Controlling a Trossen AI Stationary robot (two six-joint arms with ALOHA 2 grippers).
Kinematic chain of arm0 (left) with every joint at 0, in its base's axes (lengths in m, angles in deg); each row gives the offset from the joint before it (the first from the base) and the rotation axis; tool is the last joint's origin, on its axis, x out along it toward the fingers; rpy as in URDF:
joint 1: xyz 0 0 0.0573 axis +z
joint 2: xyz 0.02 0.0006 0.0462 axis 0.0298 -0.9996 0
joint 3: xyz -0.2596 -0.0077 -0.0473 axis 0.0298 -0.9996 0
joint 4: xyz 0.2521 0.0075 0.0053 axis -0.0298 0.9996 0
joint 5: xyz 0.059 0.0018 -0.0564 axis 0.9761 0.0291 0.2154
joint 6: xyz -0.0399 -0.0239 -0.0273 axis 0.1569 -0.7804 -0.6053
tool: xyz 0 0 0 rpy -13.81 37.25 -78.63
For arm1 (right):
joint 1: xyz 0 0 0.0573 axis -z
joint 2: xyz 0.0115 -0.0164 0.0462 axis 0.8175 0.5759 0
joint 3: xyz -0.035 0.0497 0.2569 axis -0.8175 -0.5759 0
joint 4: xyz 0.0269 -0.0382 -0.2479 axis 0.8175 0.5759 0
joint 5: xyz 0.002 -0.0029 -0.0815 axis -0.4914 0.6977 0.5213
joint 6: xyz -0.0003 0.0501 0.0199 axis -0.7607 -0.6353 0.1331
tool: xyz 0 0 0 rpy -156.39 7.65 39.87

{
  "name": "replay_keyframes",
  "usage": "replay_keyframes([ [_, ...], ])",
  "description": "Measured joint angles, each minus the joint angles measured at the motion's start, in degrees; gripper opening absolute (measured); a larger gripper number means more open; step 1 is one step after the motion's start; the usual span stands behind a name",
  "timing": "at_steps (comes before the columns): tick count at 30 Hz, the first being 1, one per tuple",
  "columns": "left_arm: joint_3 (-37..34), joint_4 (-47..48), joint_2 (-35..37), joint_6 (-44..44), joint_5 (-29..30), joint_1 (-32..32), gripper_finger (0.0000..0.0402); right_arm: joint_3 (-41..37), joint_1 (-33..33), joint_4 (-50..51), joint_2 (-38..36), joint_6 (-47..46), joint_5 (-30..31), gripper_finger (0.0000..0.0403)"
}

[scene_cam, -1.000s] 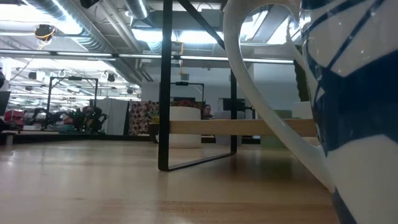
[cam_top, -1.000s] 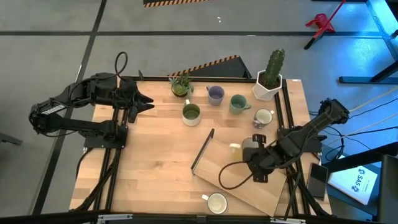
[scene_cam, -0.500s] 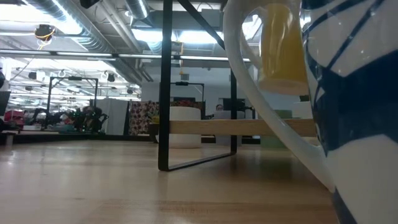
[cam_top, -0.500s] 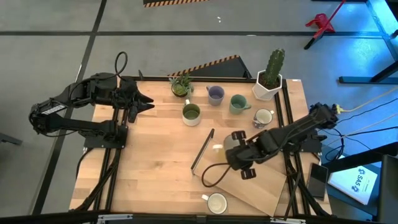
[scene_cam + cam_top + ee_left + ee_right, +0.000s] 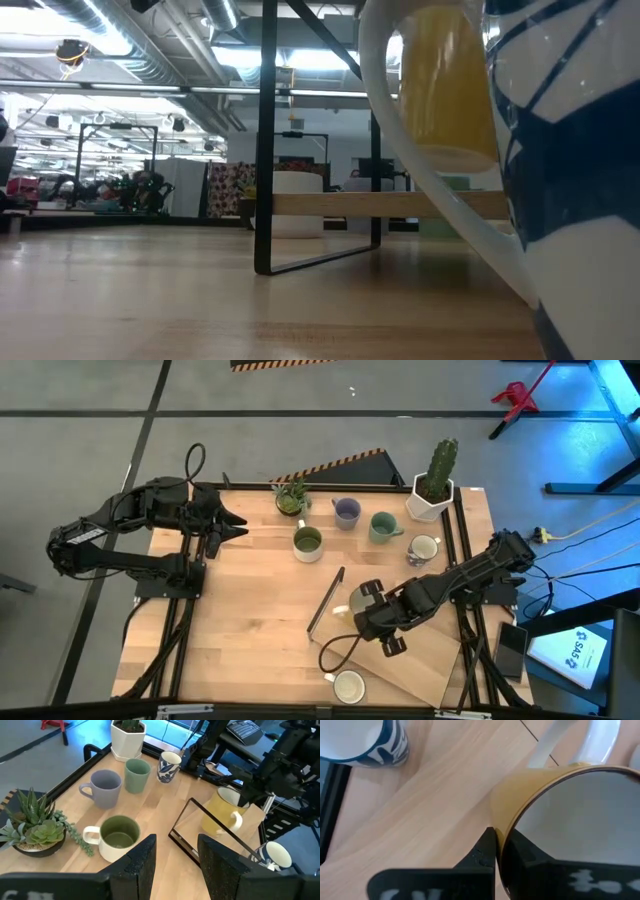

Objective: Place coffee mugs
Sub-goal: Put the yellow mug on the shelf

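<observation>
Yellow mug hangs above the wooden shelf board, near its raised black-framed edge, its rim pinched between the closed jaws of the right gripper. Four more mugs sit along the far side of the table: olive green, lavender, teal and blue-patterned white. Another patterned mug stands at the near edge. Left gripper waits over the table's left side, jaws parted and empty.

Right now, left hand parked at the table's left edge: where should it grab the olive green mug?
Probably the rim of the olive green mug, from straight above, one finger inside. It stands upright, mouth open; its handle faces the succulent, so pinch the bare side opposite. The left hand is open. The right hand holds a yellow mug.
</observation>
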Motion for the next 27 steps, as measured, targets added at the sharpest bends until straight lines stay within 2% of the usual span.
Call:
replay_keyframes([
  [15, 0.0, 0.04, 0.0, 0.11, 1.95, 0.0, 0.0138, 0.01, 0.89, -1.77, 2.47, -0.46, 0.8, 0.0],
  [18, 0.0, 0.04, 0.0, 0.98, 1.97, 0.02, 0.0138, 0.0, 2.05, 1.71, 2.81, -1.57, 1.59, 0.0],
  [27, 0.0, 0.06, -0.02, 1.51, 3.85, 0.0, 0.0138, 0.01, 5.78, 1.69, 4.07, -1.57, 0.41, 0.0],
])
